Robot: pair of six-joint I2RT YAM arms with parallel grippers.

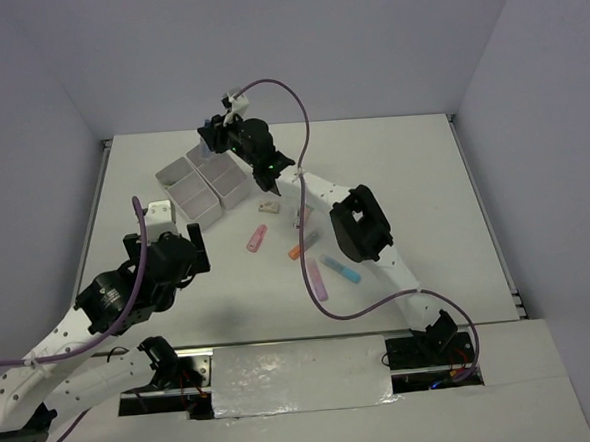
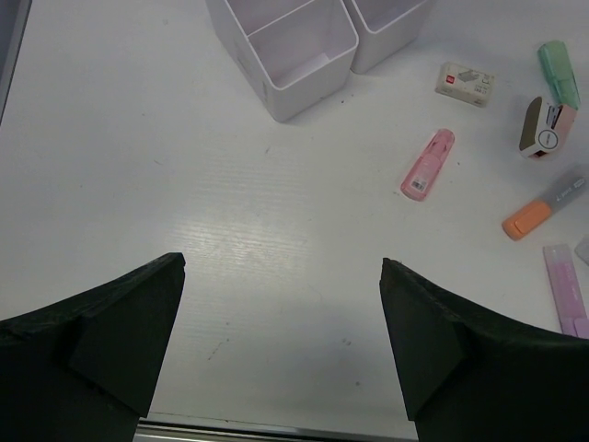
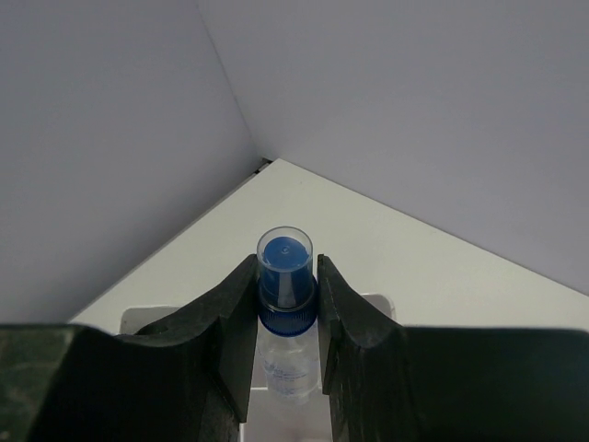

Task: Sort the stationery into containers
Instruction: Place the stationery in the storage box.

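my right claw [image 3: 285,276] clamps a clear blue-capped plastic tube [image 3: 284,262] above white rectangular plastic bins [image 1: 201,199] at eleven o'clock; my left claw [image 2: 281,267] gapes empty at eight.

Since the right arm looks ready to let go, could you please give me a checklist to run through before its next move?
1. Blue-capped tube gripped by right end effector: ok, shut on it at the cap.
2. Tube over the bins: ok, top view.
3. Exact compartment beneath: cannot tell.
4. Left end effector open, clear of bins: ok.
5. Sorting complete: not ok; pink highlighter and eraser lie loose on the table.
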